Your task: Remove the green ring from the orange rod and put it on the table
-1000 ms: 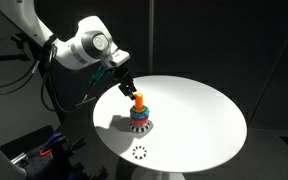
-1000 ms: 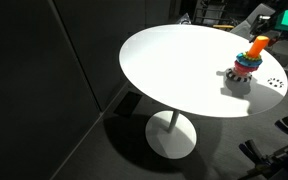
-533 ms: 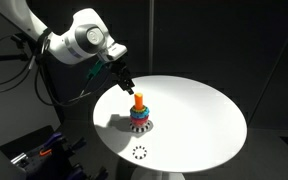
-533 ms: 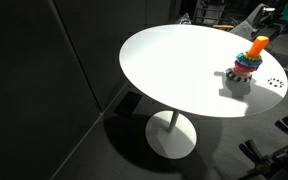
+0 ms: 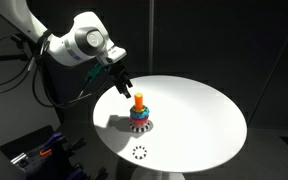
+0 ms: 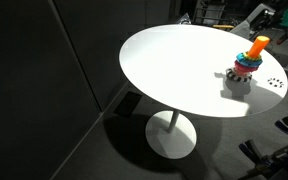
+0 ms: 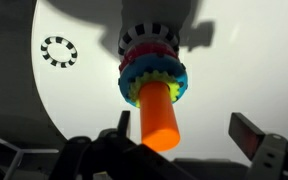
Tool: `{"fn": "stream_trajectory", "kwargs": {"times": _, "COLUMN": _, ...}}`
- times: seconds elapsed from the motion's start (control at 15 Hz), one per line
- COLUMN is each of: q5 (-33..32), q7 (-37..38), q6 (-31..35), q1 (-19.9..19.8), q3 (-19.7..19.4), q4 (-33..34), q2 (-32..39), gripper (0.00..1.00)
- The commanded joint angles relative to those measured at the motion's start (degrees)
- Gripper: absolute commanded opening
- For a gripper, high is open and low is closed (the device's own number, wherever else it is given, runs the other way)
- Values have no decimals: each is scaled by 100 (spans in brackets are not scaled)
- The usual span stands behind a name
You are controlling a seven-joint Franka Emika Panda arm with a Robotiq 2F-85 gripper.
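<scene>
The orange rod (image 7: 156,112) stands upright on its checkered-rimmed base (image 7: 154,33) on the white table (image 5: 199,115). The green ring (image 7: 131,92) sits on the rod as a thin yellowish-green rim, topmost of the stack above a cyan ring (image 7: 154,72) and a red ring (image 7: 149,52). In both exterior views the rod (image 5: 138,100) (image 6: 258,45) sticks out of the ring stack. My gripper (image 5: 120,87) hangs just off the rod's top, apart from it. In the wrist view the gripper (image 7: 185,130) is open, and the rod's tip lies between the fingers, close to one finger (image 7: 124,123).
A small black-and-white striped ring lies on the table near the stack. The table edge (image 6: 144,85) drops off into dark surroundings. Dark equipment and cables (image 5: 39,150) sit on the floor beside the table.
The gripper's jaws have spread from partly open to fully open. The arm has shifted only slightly near the rod's top. The rings and rod have not moved.
</scene>
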Motion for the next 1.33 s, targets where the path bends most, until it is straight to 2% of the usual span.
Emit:
{"fn": "stream_trajectory", "kwargs": {"times": 0.0, "q5": -314, "q7": 160, "q6": -74, "q1": -61, "q3": 22, "q4": 7, "q2": 92, "gripper": 100}}
{"fn": "stream_trajectory", "kwargs": {"times": 0.27, "q5": -932, "q7": 606, "q6": -29, "q1": -122, "q3": 14, "q4": 61, "q2": 299, "gripper": 100}}
{"fn": "stream_trajectory", "kwargs": {"times": 1.27, "q5": -2425, "q7": 2232, "q6": 46, "q1": -128, "q3": -135, "q4": 358, "q2": 906, "gripper": 100}}
